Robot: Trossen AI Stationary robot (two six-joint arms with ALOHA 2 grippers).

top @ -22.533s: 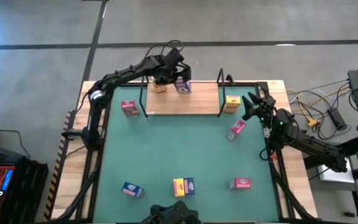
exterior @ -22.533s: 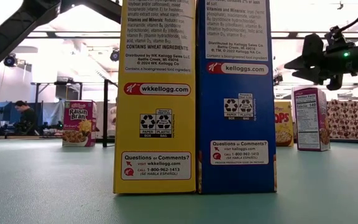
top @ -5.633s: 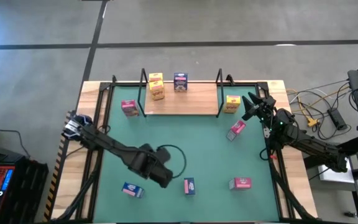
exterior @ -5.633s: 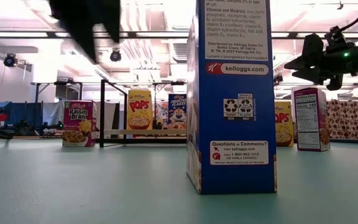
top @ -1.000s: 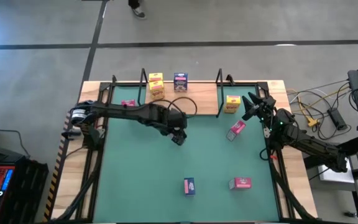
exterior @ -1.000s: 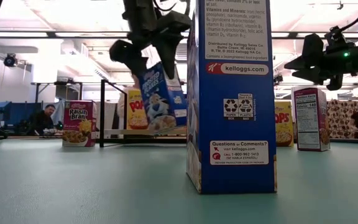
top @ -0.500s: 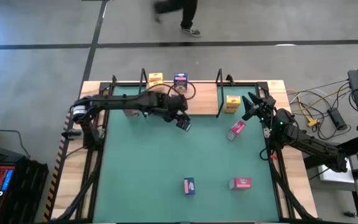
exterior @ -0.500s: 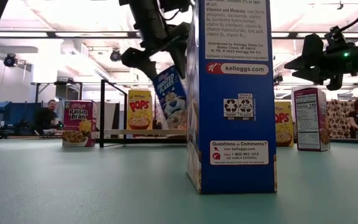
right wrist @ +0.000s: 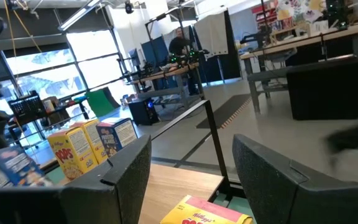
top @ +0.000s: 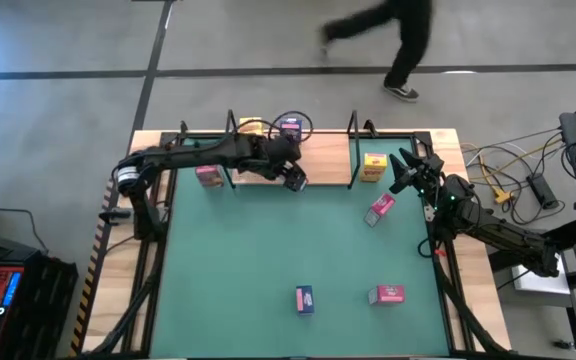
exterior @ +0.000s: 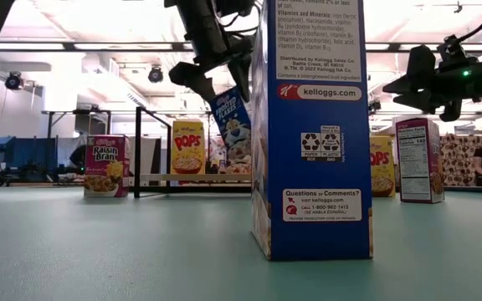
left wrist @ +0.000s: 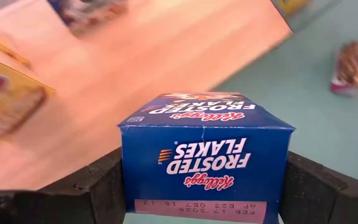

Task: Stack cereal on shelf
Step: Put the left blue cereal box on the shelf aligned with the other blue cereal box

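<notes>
My left gripper (top: 293, 179) is shut on a blue cereal box (left wrist: 207, 152) and holds it in the air over the near edge of the shelf (top: 318, 160), a light wood board with black wire uprights. Two yellow boxes (top: 251, 127) and a blue box (top: 290, 127) stand on the shelf. On the green mat stand a pink box (top: 208, 175), a yellow box (top: 373, 165), a pink box (top: 381, 207), a blue box (top: 305, 298) and a pink box (top: 386, 295). My right gripper (top: 404, 170) waits open at the table's right edge. My left gripper pinches the blue box between its two fingers (left wrist: 98, 183), one on each narrow side (left wrist: 129, 174) at the box's upper end. The fingers slant down from above and from the table's left. The box (exterior: 233, 121) hangs tilted below them, clear of shelf and mat.
In the low view the near blue box (exterior: 312, 125) fills the middle and hides part of the shelf. A person (top: 398, 40) walks on the floor beyond the table's far edge. Bare mat (top: 268, 250) lies between the shelf and the near boxes.
My left gripper has carried the blue box up and toward the table's far edge, from over the mat to the shelf's near edge, turning a little on the way. The box has stayed clear and tilted in the hold. A person has walked rightward behind the table.
</notes>
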